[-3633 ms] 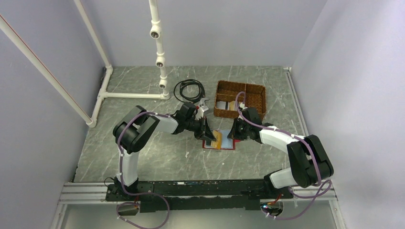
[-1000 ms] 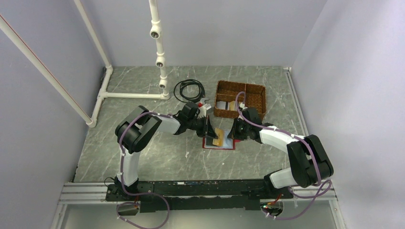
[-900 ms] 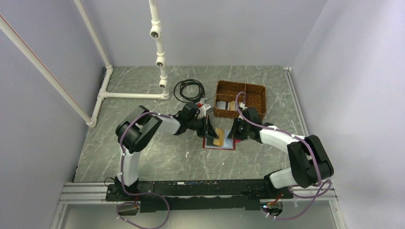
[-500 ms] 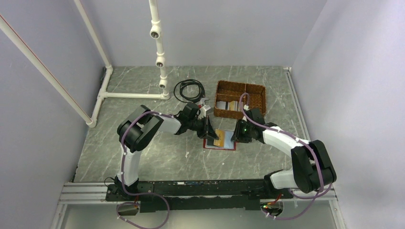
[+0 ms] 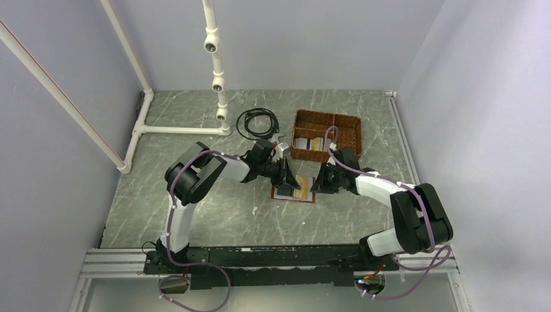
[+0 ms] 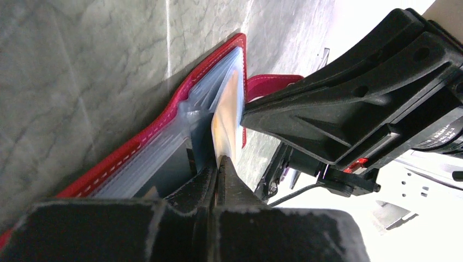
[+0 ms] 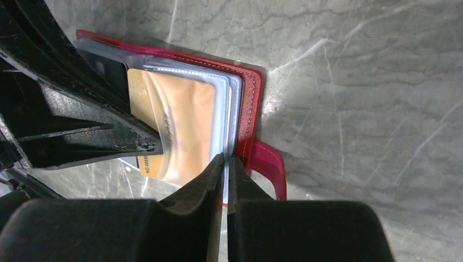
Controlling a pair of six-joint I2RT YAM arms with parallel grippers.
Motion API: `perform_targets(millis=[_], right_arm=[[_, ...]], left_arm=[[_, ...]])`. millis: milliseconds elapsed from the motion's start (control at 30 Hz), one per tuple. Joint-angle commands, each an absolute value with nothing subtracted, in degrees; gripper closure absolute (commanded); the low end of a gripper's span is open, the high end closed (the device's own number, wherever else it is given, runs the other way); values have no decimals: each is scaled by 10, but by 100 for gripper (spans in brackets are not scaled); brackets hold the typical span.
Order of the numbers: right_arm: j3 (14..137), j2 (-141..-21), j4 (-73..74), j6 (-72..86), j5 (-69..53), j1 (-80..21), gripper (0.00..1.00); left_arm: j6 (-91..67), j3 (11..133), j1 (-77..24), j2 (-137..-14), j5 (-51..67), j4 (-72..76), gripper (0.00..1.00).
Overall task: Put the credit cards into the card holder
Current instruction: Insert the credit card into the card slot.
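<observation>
**Card holder (image 5: 295, 193): one card going in, more waiting in the basket**

The left claw (image 6: 217, 164) is pinched shut on the near edge of a tan card (image 7: 183, 123). The right claw (image 7: 225, 161) is closed to a sliver on the edge of the holder's clear sleeves (image 7: 221, 103), seemingly steadying them.

Between the two claws, the tan card lies among the sleeves of the open red holder. The holder rests flat on the grey table (image 5: 214, 208), just in front of the basket (image 5: 347, 140). One corner of the card shows past the sleeve edge near the left claw, so I judge it mostly in but not fully seated. A dark patch under another sleeve is a second card.

In the basket's left compartment, a few cards (image 5: 303, 142) lie untouched. The job reads as early: one card is close to home, a dark one is already in, and the rest are yet to be fetched and slotted. The holder's snap tab (image 7: 271, 164) is undone.
</observation>
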State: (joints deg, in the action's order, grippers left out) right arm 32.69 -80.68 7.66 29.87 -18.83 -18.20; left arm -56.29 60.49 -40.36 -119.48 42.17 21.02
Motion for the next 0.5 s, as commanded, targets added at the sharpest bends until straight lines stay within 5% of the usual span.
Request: perform_targets(millis=[0,300,467], right_arm=[[317,-833,39,300,-216,-191,93],[344,-813,83,260,-187,-190,93],[345,-818,82,251,-184,-190,93]], left_arm=[[-565,636,-419,-1211,408,213,95],[-474,660,-421,-1163,323,35,47],[-444,674,-431,-1143,257,-39,48]])
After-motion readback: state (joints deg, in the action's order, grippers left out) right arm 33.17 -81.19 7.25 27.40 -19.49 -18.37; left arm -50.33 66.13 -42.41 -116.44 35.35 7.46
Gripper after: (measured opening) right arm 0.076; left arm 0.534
